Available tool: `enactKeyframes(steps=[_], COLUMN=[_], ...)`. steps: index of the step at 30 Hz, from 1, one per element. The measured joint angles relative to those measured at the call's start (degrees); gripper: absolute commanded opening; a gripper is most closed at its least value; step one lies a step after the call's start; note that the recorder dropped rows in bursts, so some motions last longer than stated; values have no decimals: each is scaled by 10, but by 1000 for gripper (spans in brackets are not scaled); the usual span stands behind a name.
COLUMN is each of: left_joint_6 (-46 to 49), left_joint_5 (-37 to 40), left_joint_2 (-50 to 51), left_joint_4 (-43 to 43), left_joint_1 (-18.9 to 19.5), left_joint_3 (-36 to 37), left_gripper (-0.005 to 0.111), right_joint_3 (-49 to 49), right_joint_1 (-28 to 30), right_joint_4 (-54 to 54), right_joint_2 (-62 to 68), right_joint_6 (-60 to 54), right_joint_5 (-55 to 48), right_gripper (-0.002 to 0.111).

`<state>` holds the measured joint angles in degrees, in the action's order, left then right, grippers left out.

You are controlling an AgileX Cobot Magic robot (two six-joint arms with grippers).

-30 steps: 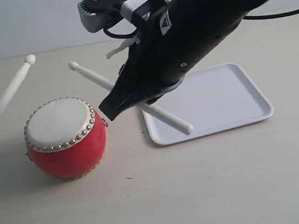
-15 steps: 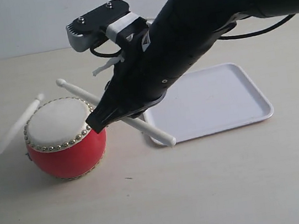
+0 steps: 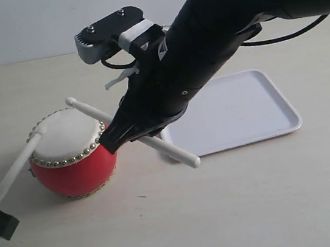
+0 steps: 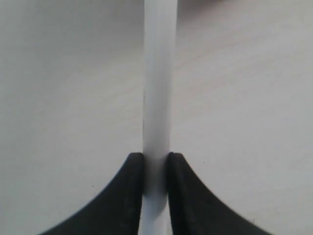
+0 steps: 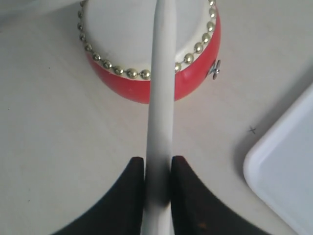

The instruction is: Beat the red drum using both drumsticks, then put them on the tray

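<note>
- Got a small, glossy red, round-bellied drum with an off-white studded skin [image 3: 72, 154] sitting upright, left of centre on the pale beige tabletop [image 3: 239, 211].
- Flat white rectangular plastic tray with a low raised rim [image 3: 287, 120] lying to the right of the drum, near but not touching. Far-left corner partly hidden behind the right arm.
- Loads of open table along the whole front and past the tray's right edge. Only tight spot is the gap between drum and tray, crowded by the black right gripper [image 3: 113, 142] and its bulky arm.
- Right gripper clamped on the slim cream-white right drumstick [image 3: 172, 153], fingers pressed on both sides in the wrist view. Butt end poking out in front of the tray's near-left corner, rounded tip reaching over the far rim of the drum. Can't tell about actual contact with the skin.
- Left gripper [image 4: 156, 159] squeezing the matching cream-white left drumstick [image 3: 15, 170] the same way, coming in from the left border of the exterior view, tip resting on the drum's left studded rim.
- Versus a second ago: left drumstick down from pointing high in the air to the rim. Right drumstick lower and further left, with the right gripper now close by the drum's right side. Drum and tray in the same spots.
</note>
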<state>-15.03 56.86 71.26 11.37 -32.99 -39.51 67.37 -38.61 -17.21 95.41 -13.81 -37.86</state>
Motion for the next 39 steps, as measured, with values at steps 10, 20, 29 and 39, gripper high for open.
enactKeyframes(steps=[10, 20, 29, 39], left_joint_6=[0, 0, 26, 40], left_joint_5=[-8, 39, 65, 22], left_joint_2=[-87, -106, 0, 9], left_joint_4=[1, -20, -79, -52], left_joint_1=[0, 0, 0, 0], left_joint_3=[-38, -29, -26, -26], left_gripper=[0, 0, 0, 0], right_joint_3=[7, 45, 76, 77], right_joint_1=[0, 0, 0, 0], right_joint_4=[-1, -4, -8, -8], right_joint_2=[74, 10, -73, -33], right_joint_6=[-10, -10, -10, -10], right_joint_5=[-29, -63, -92, -94], right_gripper=[0, 0, 0, 0])
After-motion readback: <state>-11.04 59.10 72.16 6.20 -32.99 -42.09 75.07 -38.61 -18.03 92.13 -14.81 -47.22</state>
